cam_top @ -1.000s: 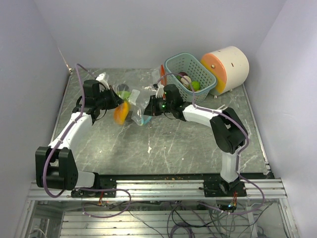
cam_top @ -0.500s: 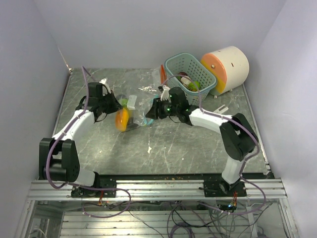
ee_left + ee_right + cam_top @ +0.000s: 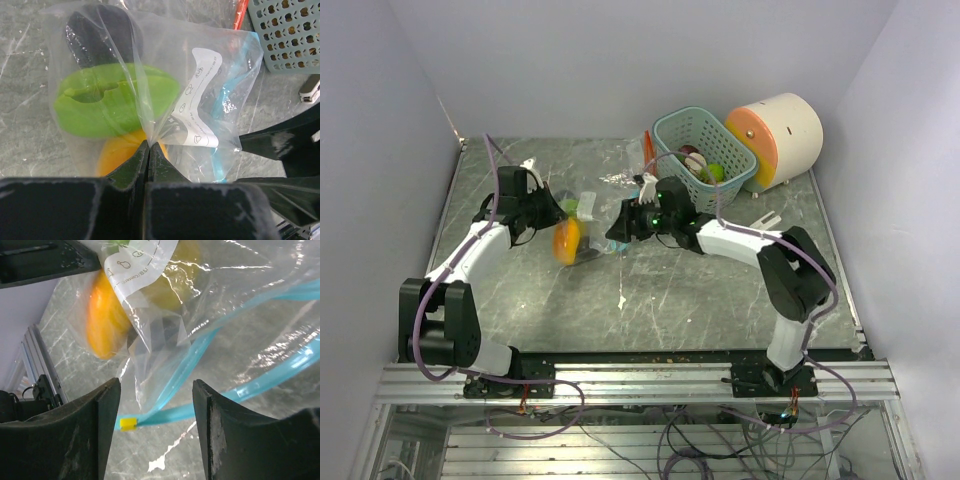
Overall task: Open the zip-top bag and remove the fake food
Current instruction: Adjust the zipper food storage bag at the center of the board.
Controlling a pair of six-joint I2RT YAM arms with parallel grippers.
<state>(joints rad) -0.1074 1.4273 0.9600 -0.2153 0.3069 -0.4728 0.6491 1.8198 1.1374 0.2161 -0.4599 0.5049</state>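
Opening is in hand: the zip-top bag [image 3: 578, 235] lies left of the table's [image 3: 700, 290] centre, fake food [image 3: 107, 97] inside, the left gripper [image 3: 149, 145] pinched shut on its film. The right gripper's [image 3: 156, 400] jaws stand apart and empty around the blue zip strip [image 3: 170, 413]. Next they should close by the yellow slider [image 3: 127, 423] and pull.

1. This is a robotics lab test cell, not a home or a shop — plain pale walls [image 3: 620, 60] box in a single marble-patterned table [image 3: 700, 300] on three sides.
2. Two robot arms, the left arm [image 3: 470, 255] and the right arm [image 3: 735, 240], are bolted to an aluminium rail [image 3: 640, 385] at the table's near edge. Loose cables [image 3: 700, 440] hang below the rail.
3. The things on the table are props — fake food [image 3: 115, 100] in a zip-top bag [image 3: 200, 75], a teal plastic basket [image 3: 670, 130] and a cream cylinder [image 3: 790, 125] with an orange face.
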